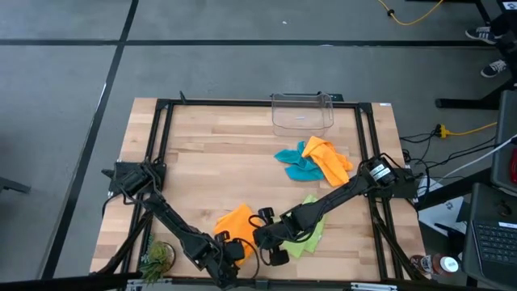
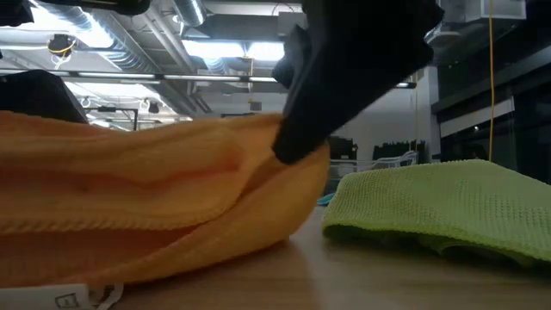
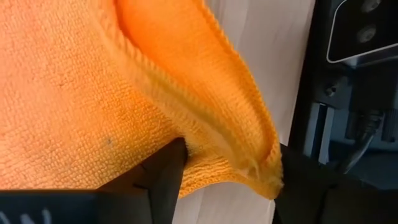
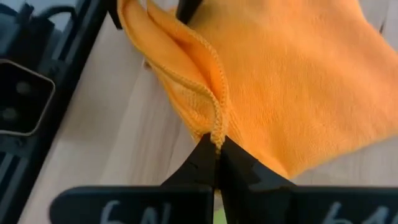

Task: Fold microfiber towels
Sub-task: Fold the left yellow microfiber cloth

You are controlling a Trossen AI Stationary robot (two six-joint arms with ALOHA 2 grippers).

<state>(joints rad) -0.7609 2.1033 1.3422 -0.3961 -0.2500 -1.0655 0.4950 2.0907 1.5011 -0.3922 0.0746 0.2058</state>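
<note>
Desk [image 1: 218, 153]: pale wood top inside a dark frame, both arms reaching in toward its near edge.

Clear plastic bin [image 1: 302, 111] at the far edge, near the middle.

Orange towel [image 1: 236, 222] lies near the front edge of the desk, one edge doubled over on itself; in the low view it fills the left half as a thick folded ridge [image 2: 155, 198].

Lime green towel [image 1: 310, 230] lies just right of it, partly under the right arm.

A second orange towel [image 1: 327, 158] overlaps a teal-blue towel [image 1: 297, 164], both crumpled together farther back, right of centre, near the bin.

Left gripper [image 1: 229, 257] sits at the front edge of the first orange towel; jaws stand wide, one finger [image 3: 163, 171] either side of the folded hem, not pinching it.

Right gripper [image 4: 217, 163]: jaws closed tight on the corner of the same towel's folded edge
</note>
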